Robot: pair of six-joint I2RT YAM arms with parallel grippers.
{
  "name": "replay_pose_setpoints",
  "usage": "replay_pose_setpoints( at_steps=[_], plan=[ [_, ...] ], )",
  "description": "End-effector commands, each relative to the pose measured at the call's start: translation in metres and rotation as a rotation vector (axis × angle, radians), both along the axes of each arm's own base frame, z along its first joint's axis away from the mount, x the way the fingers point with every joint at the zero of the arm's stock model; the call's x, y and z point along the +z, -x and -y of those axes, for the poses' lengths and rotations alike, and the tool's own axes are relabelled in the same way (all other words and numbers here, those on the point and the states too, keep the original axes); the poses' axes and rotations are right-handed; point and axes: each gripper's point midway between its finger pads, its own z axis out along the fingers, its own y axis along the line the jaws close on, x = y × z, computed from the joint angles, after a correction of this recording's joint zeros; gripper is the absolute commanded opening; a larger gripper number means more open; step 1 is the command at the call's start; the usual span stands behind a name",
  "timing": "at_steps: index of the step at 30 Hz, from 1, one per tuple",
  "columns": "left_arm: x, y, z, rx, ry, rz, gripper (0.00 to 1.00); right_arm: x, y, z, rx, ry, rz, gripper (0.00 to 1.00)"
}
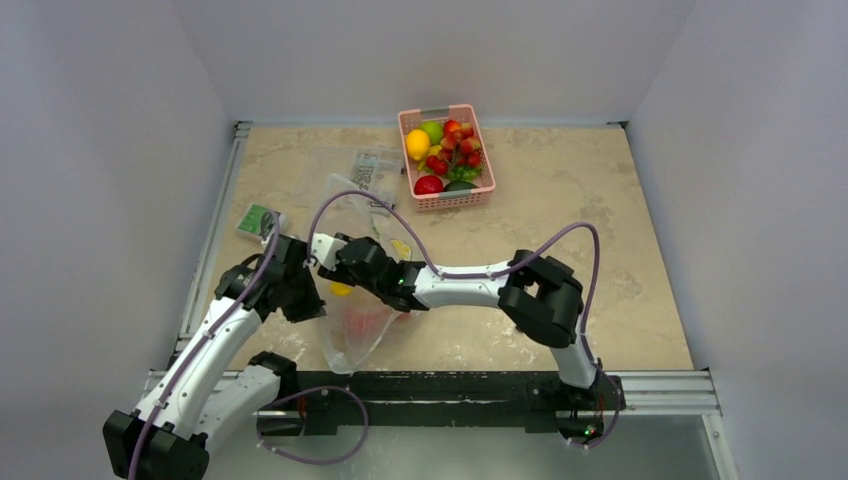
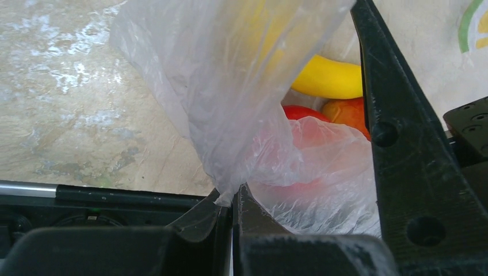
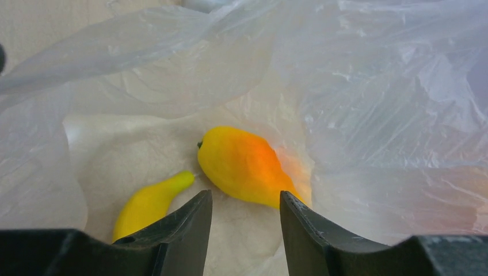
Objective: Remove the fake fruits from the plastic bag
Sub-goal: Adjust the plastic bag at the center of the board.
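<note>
Left gripper [image 2: 233, 201] pinched shut on the clear, crinkly plastic bag [image 2: 230, 86]; right gripper [image 3: 246, 221] inside it, jaws parted, holding nothing.
Just past the right fingertips lies one glossy orange-yellow fruit [image 3: 244, 167], centred between them; one curved yellow piece [image 3: 147, 204] sits outside one fingertip. Bag film crowds both sides. Farther off stands one pink basket [image 1: 450, 201].

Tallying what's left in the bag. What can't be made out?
Top external: the right arm crosses the plastic bag; fruit count unreadable.
Left wrist: plastic pinched in the left end effector veils most of the red fruit.
Right wrist: a finger of the right end effector hides the lower end of the yellow fruit.
</note>
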Motion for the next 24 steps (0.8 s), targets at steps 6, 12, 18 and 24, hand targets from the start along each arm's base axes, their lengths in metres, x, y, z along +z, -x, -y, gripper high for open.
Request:
replay_pose_setpoints(
  at_steps=[6,12,18,24],
  plan=[
    [0.011,-0.003,-0.001,0.003,-0.002,0.052,0.0,0.04,-0.01,-0.004,-0.038,-0.155,-0.067,0.5],
    [0.016,0.013,0.021,-0.04,0.125,-0.009,0.0,0.04,0.022,0.025,-0.002,-0.156,-0.301,0.58],
    [0.011,0.014,0.042,0.032,0.304,0.043,0.0,0.017,0.035,0.07,-0.05,-0.083,-0.514,0.57],
    [-0.021,0.018,0.063,0.031,0.404,-0.058,0.0,-0.01,0.041,0.096,-0.143,-0.006,-0.572,0.53]
  ],
)
